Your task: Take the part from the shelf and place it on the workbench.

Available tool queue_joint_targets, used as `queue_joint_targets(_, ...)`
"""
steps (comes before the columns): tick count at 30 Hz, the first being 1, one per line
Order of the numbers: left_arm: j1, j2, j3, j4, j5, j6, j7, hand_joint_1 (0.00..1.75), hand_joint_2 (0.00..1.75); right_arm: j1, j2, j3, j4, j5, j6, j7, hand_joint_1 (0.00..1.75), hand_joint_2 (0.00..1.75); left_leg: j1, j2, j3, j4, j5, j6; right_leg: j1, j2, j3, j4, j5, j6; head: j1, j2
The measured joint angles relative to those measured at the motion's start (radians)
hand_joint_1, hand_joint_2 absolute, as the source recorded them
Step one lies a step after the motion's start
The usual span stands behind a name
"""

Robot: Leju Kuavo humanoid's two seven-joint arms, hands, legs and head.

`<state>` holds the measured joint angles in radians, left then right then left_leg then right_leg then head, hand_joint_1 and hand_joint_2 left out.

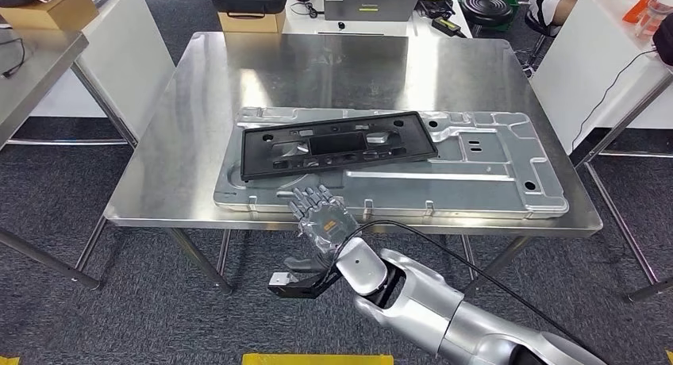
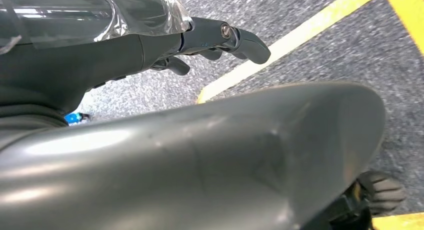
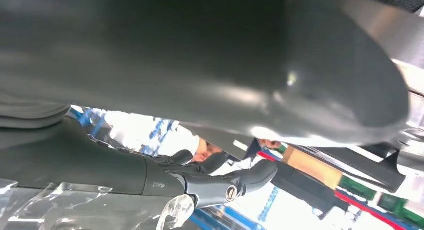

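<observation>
The right robot hand [image 1: 321, 216] reaches up over the near edge of the steel tabletop [image 1: 182, 127], fingers spread and extended, holding nothing — its fingertips lie at the near rim of a large grey metal panel [image 1: 492, 170] that lies flat on the tabletop. Just beyond the fingers, resting on top of that panel, is the black plastic frame [image 1: 337, 144], a long rectangular part with cut-outs, slightly skewed and apart from the hand. The left robot hand [image 2: 200, 40] hangs low over grey carpet [image 2: 320, 60] with a yellow floor line [image 2: 280, 42]; its dark fingers are loosely curled with nothing between them. Far beyond the right hand, across the tabletop, sit a laptop [image 1: 371, 1] and a cardboard box [image 1: 251, 21].
</observation>
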<state>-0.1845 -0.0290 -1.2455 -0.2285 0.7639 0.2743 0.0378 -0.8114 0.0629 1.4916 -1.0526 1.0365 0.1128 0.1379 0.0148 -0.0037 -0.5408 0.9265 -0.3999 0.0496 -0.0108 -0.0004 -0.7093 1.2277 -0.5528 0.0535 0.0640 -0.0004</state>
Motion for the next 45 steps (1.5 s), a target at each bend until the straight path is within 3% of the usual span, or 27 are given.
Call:
queue_joint_targets(2, 0.000, 0.000, 0.000, 0.000, 0.000, 0.000, 0.000, 0.00, 0.00, 0.012, -0.006, -0.010, 0.002, -0.035, -0.025, 0.017, 0.00, 0.00, -0.004, 0.000, -0.023, 0.000, 0.020, 0.000, 0.000, 0.000, 0.021, 0.031, 0.021, -0.004, 0.000, 0.000)
queue_joint_targets(3, 0.000, 0.000, 0.000, 0.000, 0.000, 0.000, 0.000, 0.00, 0.00, 0.020, -0.010, -0.020, 0.004, -0.055, -0.040, 0.025, 0.00, 0.00, -0.005, -0.001, -0.035, 0.001, 0.029, 0.000, 0.001, 0.000, 0.060, -0.010, 0.053, -0.009, 0.000, 0.000)
queue_joint_targets(5, 0.001, -0.002, 0.000, 0.000, 0.000, 0.000, 0.000, 0.00, 0.00, 0.033, -0.019, -0.043, 0.008, -0.094, -0.068, 0.037, 0.00, 0.00, -0.008, -0.002, -0.052, 0.001, 0.047, -0.004, 0.008, 0.003, 0.172, -0.168, 0.086, -0.026, 0.000, 0.000)
queue_joint_targets(6, 0.001, -0.002, 0.000, 0.000, 0.000, 0.000, -0.001, 0.00, 0.00, 0.039, -0.023, -0.056, 0.010, -0.115, -0.084, 0.043, 0.00, 0.00, -0.009, -0.002, -0.058, 0.001, 0.057, -0.009, 0.012, 0.004, 0.220, -0.242, 0.083, -0.032, -0.001, 0.000)
queue_joint_targets(8, 0.001, -0.003, 0.001, 0.000, 0.001, 0.000, -0.003, 0.00, 0.00, 0.058, -0.033, -0.088, 0.020, -0.170, -0.126, 0.052, 0.00, 0.00, -0.006, -0.001, -0.063, -0.003, 0.075, -0.022, 0.019, 0.004, 0.260, -0.318, 0.074, -0.037, -0.003, 0.000)
queue_joint_targets(10, 0.004, -0.003, 0.002, 0.000, 0.002, 0.000, -0.005, 0.00, 0.00, 0.092, -0.046, -0.126, 0.043, -0.242, -0.179, 0.058, 0.00, 0.00, -0.003, -0.001, -0.071, -0.004, 0.077, -0.034, 0.017, 0.000, 0.249, -0.326, 0.092, -0.044, -0.004, 0.000)
queue_joint_targets(11, 0.007, -0.003, 0.003, 0.000, 0.002, 0.000, -0.005, 0.00, 0.00, 0.111, -0.052, -0.146, 0.059, -0.275, -0.205, 0.057, 0.00, 0.00, -0.002, -0.001, -0.081, 0.014, 0.052, -0.039, 0.014, -0.003, 0.240, -0.329, 0.104, -0.050, -0.006, 0.000)
queue_joint_targets(14, 0.015, -0.003, 0.006, 0.000, 0.002, 0.000, -0.006, 0.00, 0.00, 0.162, -0.068, -0.198, 0.104, -0.321, -0.255, 0.045, 0.00, 0.00, 0.004, -0.001, -0.135, 0.188, -0.100, -0.052, 0.010, -0.007, 0.197, -0.330, 0.141, -0.062, -0.013, 0.000)
queue_joint_targets(15, 0.016, -0.003, 0.006, 0.000, 0.002, 0.000, -0.006, 0.00, 0.00, 0.175, -0.072, -0.211, 0.115, -0.324, -0.261, 0.041, 0.00, 0.00, 0.005, -0.001, -0.149, 0.259, -0.130, -0.055, 0.011, -0.007, 0.181, -0.328, 0.153, -0.062, -0.013, 0.000)
queue_joint_targets(17, 0.015, -0.002, 0.008, 0.000, 0.002, 0.000, -0.006, 0.00, 0.00, 0.192, -0.078, -0.233, 0.134, -0.326, -0.265, 0.037, 0.00, 0.00, 0.005, -0.001, -0.139, 0.326, -0.115, -0.059, 0.011, -0.007, 0.144, -0.322, 0.176, -0.059, -0.014, 0.000)
queue_joint_targets(19, 0.014, -0.002, 0.008, 0.000, 0.002, 0.000, -0.006, 0.00, 0.00, 0.201, -0.080, -0.251, 0.149, -0.327, -0.265, 0.037, 0.00, 0.00, 0.005, -0.001, -0.063, 0.251, -0.055, -0.057, 0.010, -0.007, 0.111, -0.315, 0.197, -0.054, -0.014, 0.000)
queue_joint_targets(21, 0.010, -0.001, 0.009, 0.000, 0.002, 0.000, -0.006, 0.00, 0.00, 0.205, -0.081, -0.267, 0.159, -0.327, -0.266, 0.037, 0.00, 0.00, 0.001, -0.001, 0.051, 0.084, -0.056, -0.048, 0.013, -0.006, 0.088, -0.309, 0.217, -0.045, -0.014, 0.000)
queue_joint_targets(22, 0.008, -0.001, 0.009, 0.000, 0.002, 0.001, -0.006, 0.00, 0.00, 0.205, -0.082, -0.274, 0.163, -0.327, -0.266, 0.037, 0.00, 0.00, -0.003, -0.002, 0.088, 0.021, -0.067, -0.042, 0.014, -0.007, 0.081, -0.309, 0.227, -0.040, -0.014, 0.000)
queue_joint_targets(24, 0.006, -0.001, 0.009, 0.000, 0.002, 0.001, -0.007, 0.00, 0.00, 0.206, -0.082, -0.286, 0.169, -0.327, -0.266, 0.036, 0.00, 0.00, -0.008, -0.003, 0.102, -0.028, -0.074, -0.029, 0.013, -0.008, 0.072, -0.313, 0.251, -0.030, -0.015, 0.000)
queue_joint_targets(26, 0.008, -0.001, 0.009, 0.000, 0.002, 0.000, -0.007, 0.00, 0.00, 0.211, -0.083, -0.293, 0.177, -0.327, -0.267, 0.036, 0.00, 0.00, -0.007, 0.000, 0.083, -0.026, -0.053, -0.013, 0.008, -0.006, 0.057, -0.297, 0.231, -0.019, -0.018, 0.000)
queue_joint_targets(28, 0.010, -0.001, 0.009, 0.000, 0.002, 0.001, -0.007, 0.00, 0.00, 0.216, -0.085, -0.300, 0.183, -0.329, -0.267, 0.036, 0.00, 0.00, -0.003, 0.002, 0.059, -0.027, -0.027, 0.002, 0.004, -0.003, 0.026, -0.201, 0.129, -0.009, -0.019, 0.000)
queue_joint_targets(30, 0.010, -0.001, 0.009, 0.000, 0.002, 0.001, -0.007, 0.00, 0.00, 0.218, -0.087, -0.304, 0.189, -0.330, -0.266, 0.037, 0.00, 0.00, -0.004, 0.003, 0.030, -0.025, -0.001, 0.005, 0.002, -0.002, -0.009, -0.046, 0.030, 0.000, -0.019, 0.000)
queue_joint_targets(31, 0.011, -0.001, 0.009, 0.000, 0.004, 0.002, -0.006, 0.00, 0.00, 0.221, -0.088, -0.306, 0.193, -0.337, -0.262, 0.043, 0.00, 0.00, -0.003, 0.003, 0.014, -0.025, 0.012, 0.004, 0.000, -0.002, -0.014, 0.013, 0.017, 0.004, -0.019, 0.000)
queue_joint_targets(32, 0.011, -0.001, 0.009, 0.000, 0.008, 0.005, -0.005, 0.00, 0.00, 0.232, -0.089, -0.310, 0.199, -0.359, -0.256, 0.058, 0.00, 0.00, -0.002, 0.005, -0.001, -0.024, 0.023, 0.001, -0.002, -0.002, -0.004, 0.039, 0.031, 0.006, -0.019, 0.000)
queue_joint_targets(33, 0.012, -0.001, 0.010, 0.000, 0.014, 0.011, -0.005, 0.00, 0.00, 0.257, -0.094, -0.322, 0.217, -0.411, -0.256, 0.078, 0.00, 0.00, 0.000, 0.006, -0.015, -0.024, 0.035, -0.002, -0.004, -0.002, 0.027, 0.025, 0.061, 0.009, -0.019, 0.000)
queue_joint_targets(35, 0.019, -0.001, 0.016, 0.000, 0.029, 0.027, -0.010, 0.00, 0.00, 0.344, -0.107, -0.375, 0.286, -0.611, -0.276, 0.091, 0.00, 0.00, 0.005, -0.001, -0.036, -0.021, 0.050, -0.010, -0.009, -0.002, 0.146, -0.106, 0.100, 0.012, -0.018, 0.000)
queue_joint_targets(37, 0.031, 0.000, 0.024, 0.000, 0.044, 0.039, -0.023, 0.00, 0.00, 0.456, -0.123, -0.462, 0.381, -0.877, -0.310, 0.055, 0.00, 0.00, 0.005, -0.018, -0.043, -0.014, 0.060, -0.021, -0.009, -0.004, 0.272, -0.275, 0.069, 0.007, -0.018, 0.000)
queue_joint_targets(38, 0.040, 0.001, 0.029, 0.000, 0.051, 0.043, -0.029, 0.00, 0.00, 0.513, -0.131, -0.507, 0.428, -0.983, -0.320, 0.040, 0.00, 0.00, 0.005, -0.025, -0.045, -0.012, 0.065, -0.028, -0.006, -0.006, 0.304, -0.323, 0.049, 0.002, -0.017, 0.000)
queue_joint_targets(40, 0.059, 0.003, 0.037, 0.000, 0.062, 0.051, -0.034, 0.00, 0.00, 0.613, -0.142, -0.581, 0.504, -1.095, -0.338, 0.049, 0.00, 0.00, 0.006, -0.028, -0.050, -0.010, 0.073, -0.042, -0.005, -0.010, 0.306, -0.339, 0.047, -0.016, -0.017, 0.000)
queue_joint_targets(41, 0.067, 0.004, 0.041, 0.000, 0.067, 0.055, -0.033, 0.00, 0.00, 0.648, -0.144, -0.613, 0.535, -1.120, -0.347, 0.068, 0.00, 0.00, 0.007, -0.023, -0.058, 0.002, 0.058, -0.046, -0.006, -0.007, 0.297, -0.338, 0.055, -0.026, -0.019, 0.000)
queue_joint_targets(43, 0.072, 0.005, 0.049, 0.000, 0.075, 0.058, -0.024, 0.00, 0.00, 0.688, -0.141, -0.669, 0.580, -1.156, -0.363, 0.119, 0.00, 0.00, 0.011, -0.011, -0.090, 0.083, -0.018, -0.053, -0.009, -0.004, 0.278, -0.338, 0.073, -0.045, -0.025, 0.000)
queue_joint_targets(45, 0.069, 0.005, 0.054, 0.000, 0.077, 0.062, -0.014, 0.00, 0.00, 0.711, -0.129, -0.720, 0.619, -1.177, -0.368, 0.157, 0.00, 0.00, 0.009, -0.008, -0.136, 0.225, -0.106, -0.059, -0.004, -0.008, 0.260, -0.338, 0.087, -0.052, -0.030, 0.000)
